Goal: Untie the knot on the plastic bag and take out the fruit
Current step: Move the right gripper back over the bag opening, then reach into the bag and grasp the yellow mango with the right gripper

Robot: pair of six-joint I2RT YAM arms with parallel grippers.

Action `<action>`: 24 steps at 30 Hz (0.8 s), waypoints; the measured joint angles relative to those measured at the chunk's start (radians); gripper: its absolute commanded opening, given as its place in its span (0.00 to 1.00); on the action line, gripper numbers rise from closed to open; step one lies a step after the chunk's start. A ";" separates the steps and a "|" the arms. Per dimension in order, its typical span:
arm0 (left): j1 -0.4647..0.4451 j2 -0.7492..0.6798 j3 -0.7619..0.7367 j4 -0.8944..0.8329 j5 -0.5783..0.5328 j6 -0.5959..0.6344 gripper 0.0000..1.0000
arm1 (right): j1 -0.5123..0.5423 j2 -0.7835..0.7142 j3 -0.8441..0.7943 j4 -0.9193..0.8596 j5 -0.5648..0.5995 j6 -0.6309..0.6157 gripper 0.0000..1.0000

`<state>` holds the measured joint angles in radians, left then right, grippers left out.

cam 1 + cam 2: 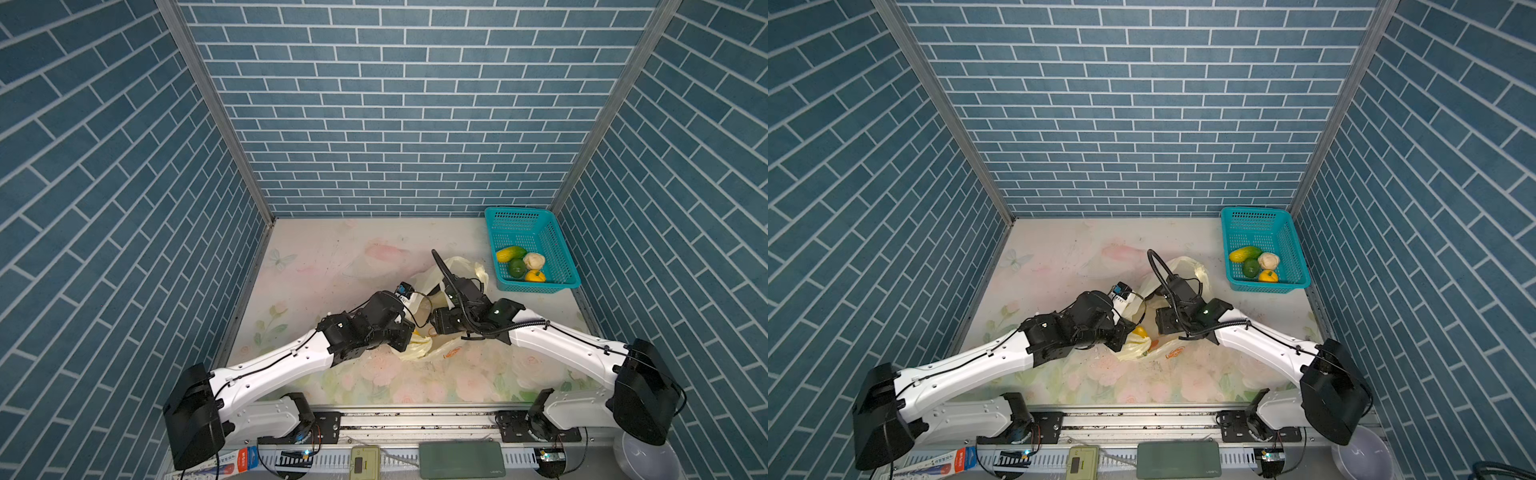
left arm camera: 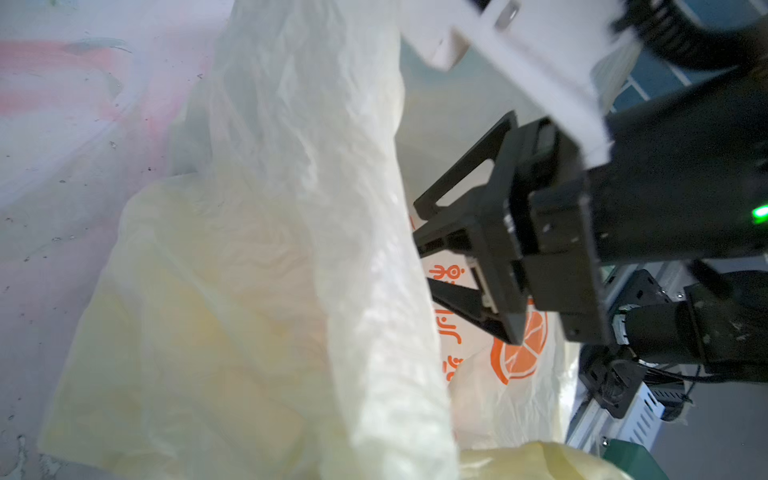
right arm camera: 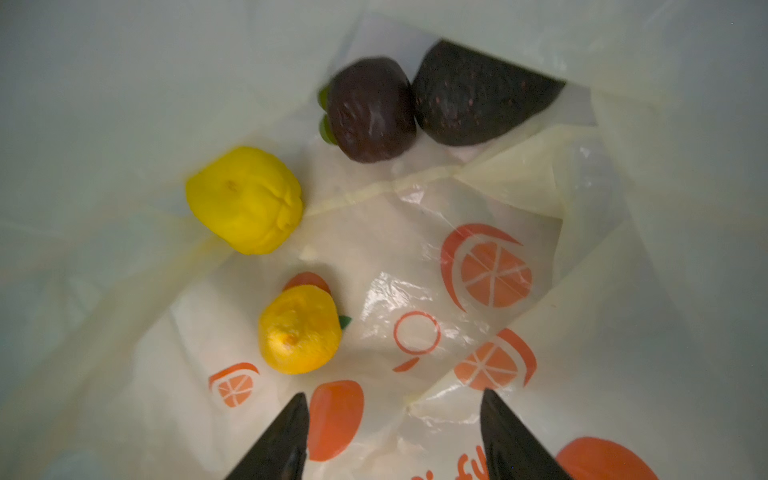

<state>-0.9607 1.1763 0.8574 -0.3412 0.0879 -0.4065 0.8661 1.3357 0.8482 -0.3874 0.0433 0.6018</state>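
Observation:
The plastic bag [image 1: 457, 266] lies crumpled mid-table with its mouth spread; the knot is out of view. My left gripper [image 1: 1121, 334] is shut on the plastic bag [image 2: 291, 249], whose plastic hides its jaws in the left wrist view. My right gripper [image 3: 395, 415] is open and reaches inside the bag with nothing between its fingers [image 3: 291, 432]. Ahead of it on the bag's floor lies fruit: two yellow lemons [image 3: 299, 328] [image 3: 245, 199] and two dark brown-black pieces [image 3: 370, 110] [image 3: 478, 95]. A lemon [image 1: 1139, 331] shows in a top view beside the left gripper.
A teal basket [image 1: 530, 226] stands at the back right against the wall. It holds a long yellow-green fruit [image 1: 511, 253], a green one [image 1: 517, 267], a cream-white one [image 1: 534, 260] and a yellow one [image 1: 535, 275]. Both arms meet over the bag at mid-table.

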 measured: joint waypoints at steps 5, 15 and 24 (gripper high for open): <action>0.000 -0.002 -0.008 0.002 0.038 0.000 0.00 | 0.021 -0.053 -0.113 0.004 0.042 0.053 0.64; -0.013 -0.049 -0.034 -0.025 0.096 0.000 0.00 | 0.158 -0.218 -0.217 -0.109 0.114 0.234 0.64; -0.013 -0.107 -0.069 -0.003 0.090 0.011 0.00 | 0.190 -0.106 -0.174 -0.070 0.144 0.242 0.68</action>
<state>-0.9741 1.0695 0.7879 -0.3439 0.1780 -0.3950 1.0557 1.2293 0.6739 -0.4576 0.1871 0.8436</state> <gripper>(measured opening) 0.044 0.669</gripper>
